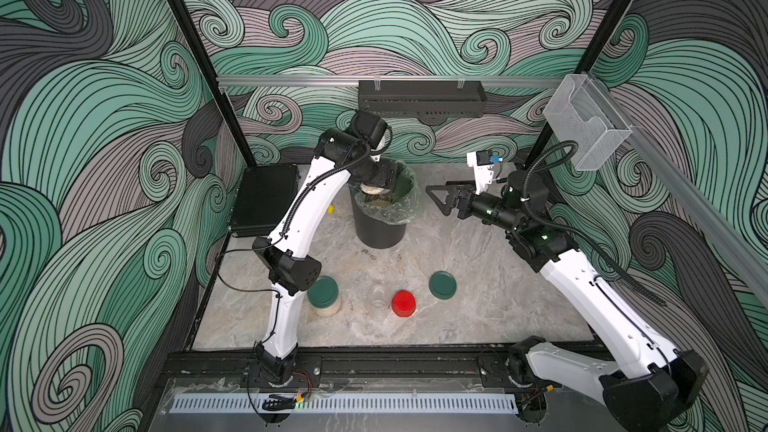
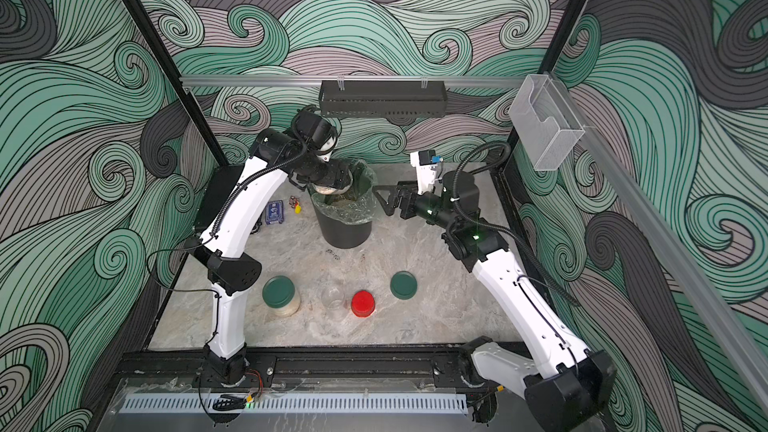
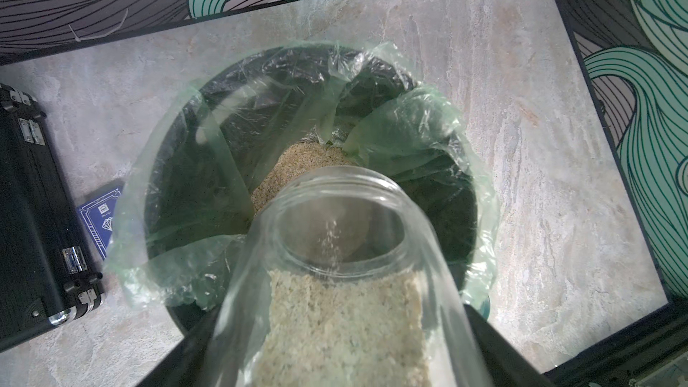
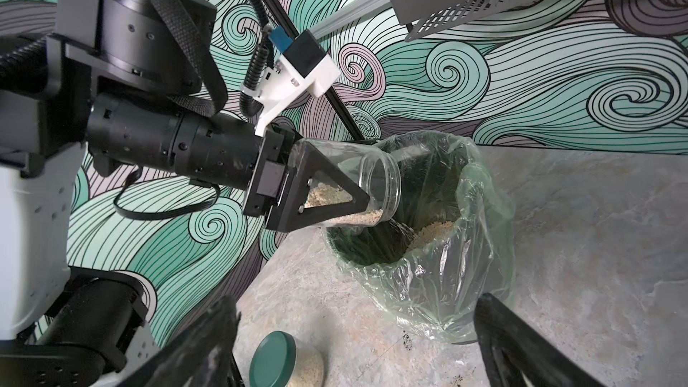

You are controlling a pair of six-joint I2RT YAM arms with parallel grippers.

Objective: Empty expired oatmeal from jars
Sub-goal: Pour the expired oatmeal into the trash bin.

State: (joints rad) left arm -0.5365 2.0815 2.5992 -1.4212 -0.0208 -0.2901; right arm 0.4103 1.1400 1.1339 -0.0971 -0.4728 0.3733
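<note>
The left gripper (image 4: 346, 191) pinches an open glass jar (image 4: 378, 176) by its body, tipped so its long axis slants downward, with the mouth aimed into the black lined bin (image 1: 380, 230), just above the rim. Oatmeal (image 3: 346, 329) lies along the jar's lower side and trickles into the liner. The right gripper (image 1: 434, 196) hangs beside the bin, fingers spread, empty.

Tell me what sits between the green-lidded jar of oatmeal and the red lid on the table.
A small clear glass jar, lidless and apparently empty, stands between the green-lidded jar and the red lid. Both top views show it.
</note>
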